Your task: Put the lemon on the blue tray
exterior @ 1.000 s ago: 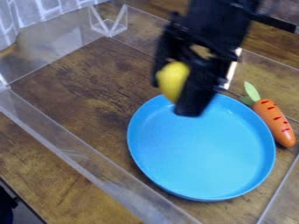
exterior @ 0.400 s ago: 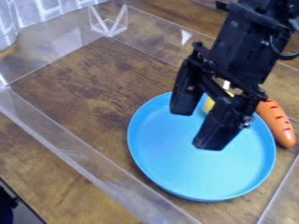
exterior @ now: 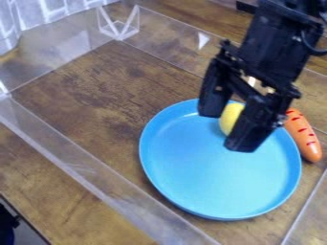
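1. One blue tray [exterior: 211, 182] fills the lower centre and right of my view, a round, shallow dish with a raised rim.
2. I see the lemon [exterior: 230, 118] inside the tray's upper part, partly covered by the gripper [exterior: 227, 128].
3. My gripper is open: its dark fingers stand apart, with yellow showing between them. I can't tell from here whether either finger touches the lemon.
4. The black arm [exterior: 274, 38] reaches in from the upper right of the frame.
5. Over at the right edge I have an orange carrot [exterior: 303, 136], just beside the tray and outside it, its upper end behind the gripper.
6. Brown wooden tabletop [exterior: 96, 91] spreads across the left and centre, and a clear plastic strip [exterior: 76, 153] runs diagonally through the lower left.
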Motion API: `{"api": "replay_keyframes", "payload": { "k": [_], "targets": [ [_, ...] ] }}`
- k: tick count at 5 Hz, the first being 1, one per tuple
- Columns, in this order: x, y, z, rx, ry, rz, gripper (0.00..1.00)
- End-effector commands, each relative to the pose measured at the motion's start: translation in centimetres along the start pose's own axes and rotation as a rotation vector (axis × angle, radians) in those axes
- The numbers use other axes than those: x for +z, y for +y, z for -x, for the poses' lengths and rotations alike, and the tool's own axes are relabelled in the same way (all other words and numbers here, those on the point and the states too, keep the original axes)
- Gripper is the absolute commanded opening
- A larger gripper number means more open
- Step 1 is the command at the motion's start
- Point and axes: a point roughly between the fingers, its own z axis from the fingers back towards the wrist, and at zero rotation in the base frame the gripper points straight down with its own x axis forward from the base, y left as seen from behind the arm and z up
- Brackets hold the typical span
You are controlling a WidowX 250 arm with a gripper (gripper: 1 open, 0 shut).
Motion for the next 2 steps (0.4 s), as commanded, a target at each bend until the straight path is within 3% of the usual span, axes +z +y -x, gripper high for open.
{"api": "replay_keyframes", "payload": {
  "k": [1, 2],
  "targets": [
    [2.91, 0.87, 0.0, 0.003, -0.072, -0.015, 1.0],
    [3.77, 1.87, -0.4, -0.003, -0.077, -0.021, 0.0]
  ]
}}
